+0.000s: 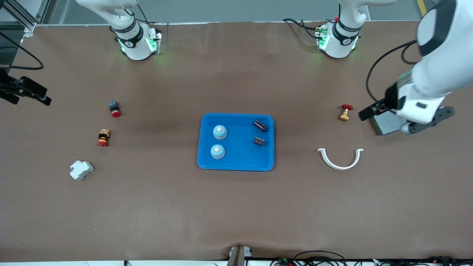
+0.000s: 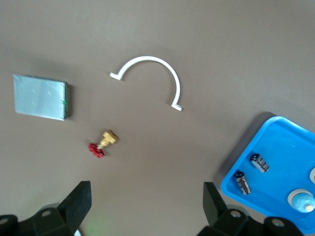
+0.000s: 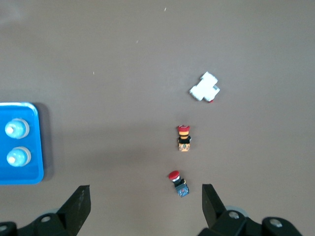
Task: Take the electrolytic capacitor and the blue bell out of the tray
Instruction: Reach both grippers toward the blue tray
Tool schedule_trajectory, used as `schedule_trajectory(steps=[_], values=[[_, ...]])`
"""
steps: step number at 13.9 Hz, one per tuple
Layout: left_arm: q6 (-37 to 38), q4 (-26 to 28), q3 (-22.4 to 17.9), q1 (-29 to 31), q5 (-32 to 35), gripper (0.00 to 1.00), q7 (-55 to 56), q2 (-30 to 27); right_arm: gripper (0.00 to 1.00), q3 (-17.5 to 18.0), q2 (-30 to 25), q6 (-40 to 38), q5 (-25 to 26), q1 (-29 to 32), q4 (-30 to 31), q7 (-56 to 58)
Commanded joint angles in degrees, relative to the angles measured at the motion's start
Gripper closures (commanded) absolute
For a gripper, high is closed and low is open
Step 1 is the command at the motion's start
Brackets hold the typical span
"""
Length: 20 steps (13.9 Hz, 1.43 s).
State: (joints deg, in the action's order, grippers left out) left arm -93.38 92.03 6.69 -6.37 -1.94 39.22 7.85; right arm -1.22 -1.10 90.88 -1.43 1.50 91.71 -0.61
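Note:
A blue tray (image 1: 240, 157) lies mid-table. In it stand two light-blue bells (image 1: 220, 132) (image 1: 217, 151) and lie two dark capacitors (image 1: 260, 125) (image 1: 259, 140). My left gripper (image 1: 365, 113) is open and empty, up over the table at the left arm's end, beside a grey box (image 1: 386, 122). Its wrist view (image 2: 146, 196) shows the tray's rim (image 2: 246, 162), both capacitors (image 2: 259, 162) (image 2: 242, 182) and one bell (image 2: 301, 200). My right gripper (image 1: 33, 99) is open and empty over the right arm's end. Its wrist view (image 3: 146, 199) shows the tray (image 3: 38, 142) and both bells (image 3: 15, 129) (image 3: 18, 156).
At the left arm's end lie a red-handled brass valve (image 1: 345, 112) and a white half-ring (image 1: 340, 159). At the right arm's end lie a blue-bodied red push-button (image 1: 114, 108), a red and yellow button (image 1: 104, 137) and a white breaker (image 1: 81, 170).

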Motion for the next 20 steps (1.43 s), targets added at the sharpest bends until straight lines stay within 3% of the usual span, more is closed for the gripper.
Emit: schedule_trajectory(steps=[1, 6, 12, 17, 20], values=[[0.48, -5.28, -0.10, -2.49, -0.43, 0.00, 6.11, 5.84, 0.00, 0.34, -3.11, 2.01, 0.02, -3.15, 7.76, -5.16], [-11.18, -5.81, -0.01, -7.51, -0.78, 0.00, 24.98, 12.26, 0.00, 0.43, -3.03, 11.22, -0.07, -14.66, 17.52, -27.74], [-23.76, -6.07, -0.01, -11.63, -1.05, 0.00, 41.53, 19.65, 0.00, 0.34, 0.73, 31.34, -2.26, -29.33, 28.60, -55.17], [-25.80, -10.11, -0.27, -15.76, -0.70, 0.00, 52.61, 25.36, 0.00, 0.34, 13.56, 42.96, -2.18, -36.82, 27.30, -66.88], [-26.41, -10.21, -0.27, -18.31, -0.35, 0.00, 58.32, 27.47, 0.00, 0.26, 20.86, 43.41, -2.00, -38.32, 21.68, -70.13]])
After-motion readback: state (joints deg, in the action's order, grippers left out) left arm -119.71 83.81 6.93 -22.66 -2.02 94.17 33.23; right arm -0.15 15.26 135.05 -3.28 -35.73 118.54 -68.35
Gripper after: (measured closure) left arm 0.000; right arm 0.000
